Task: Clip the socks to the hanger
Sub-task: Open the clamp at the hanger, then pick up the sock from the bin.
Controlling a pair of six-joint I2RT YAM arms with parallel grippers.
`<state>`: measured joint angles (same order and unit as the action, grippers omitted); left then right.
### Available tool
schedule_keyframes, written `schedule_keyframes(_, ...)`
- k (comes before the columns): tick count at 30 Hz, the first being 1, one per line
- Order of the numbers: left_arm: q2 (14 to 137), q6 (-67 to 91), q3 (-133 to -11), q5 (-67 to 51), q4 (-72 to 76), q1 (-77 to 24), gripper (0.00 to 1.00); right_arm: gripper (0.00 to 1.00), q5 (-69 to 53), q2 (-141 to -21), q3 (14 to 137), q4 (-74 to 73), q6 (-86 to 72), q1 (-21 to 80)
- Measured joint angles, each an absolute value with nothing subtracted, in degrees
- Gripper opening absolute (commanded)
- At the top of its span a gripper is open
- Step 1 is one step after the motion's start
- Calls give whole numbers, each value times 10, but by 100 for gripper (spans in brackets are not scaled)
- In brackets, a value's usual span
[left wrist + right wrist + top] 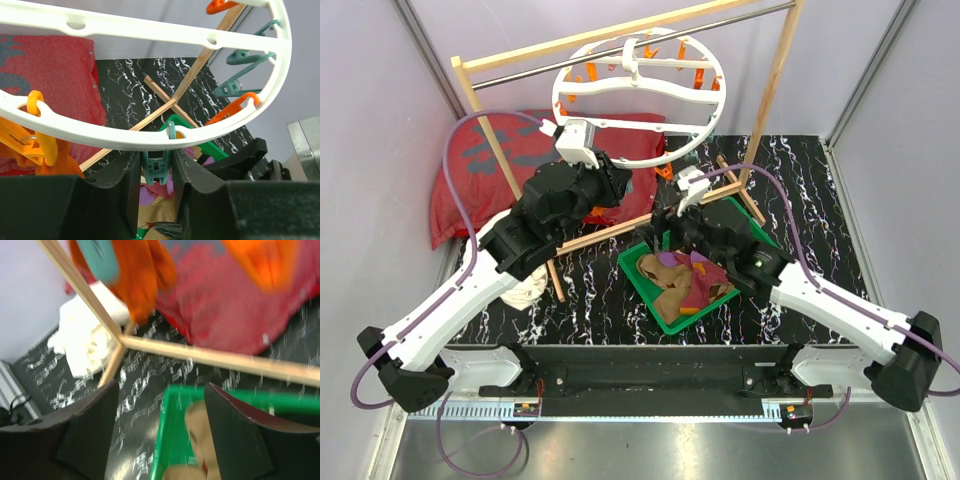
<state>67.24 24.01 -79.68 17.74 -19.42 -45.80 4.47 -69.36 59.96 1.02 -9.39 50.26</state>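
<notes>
The hanger [638,95], a white ring with orange and teal clips, hangs from the rack's bar. My left gripper [156,160] is raised to the ring's near rim [125,136] and is shut on a teal clip [157,170], one finger pressing each side. An orange sock [57,160] hangs beside an orange clip [37,142] to its left. More socks [685,285], tan, purple and dark red, lie in the green bin [642,282]. My right gripper [161,390] stands open and empty over the bin's corner [172,405], below the hanging orange sock [142,275].
The wooden rack has slanted posts [775,100], a metal bar [620,50] and floor rails [215,357] crossing under both grippers. A red cushion [470,170] lies at the back left. A white cloth [525,290] sits under the left arm.
</notes>
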Motion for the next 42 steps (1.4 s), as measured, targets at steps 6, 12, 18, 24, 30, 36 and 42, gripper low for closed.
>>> schedule_keyframes(6, 672, 204, -762, 185, -158, -458, 0, 85, 95, -636, 558, -105, -182, 503)
schedule_keyframes(12, 672, 178, -760, 195, -139, -461, 0, 93, 133, -629, 554, -246, -299, 500)
schedule_keyframes(18, 673, 170, -753, 203, -134, -463, 0, 100, 169, -639, 554, -352, -396, 490)
schedule_keyframes(24, 673, 169, -753, 203, -132, -463, 0, 100, 189, -635, 545, -389, -425, 439)
schedule_keyframes(30, 674, 169, -753, 203, -132, -463, 0, 90, 183, -647, 542, -389, -414, 276)
schedule_keyframes(36, 678, 170, -753, 203, -132, -464, 0, 66, 162, -757, 588, -366, -392, 191)
schedule_keyframes(42, 684, 175, -753, 201, -131, -464, 0, 56, 140, -881, 645, -325, -390, 134)
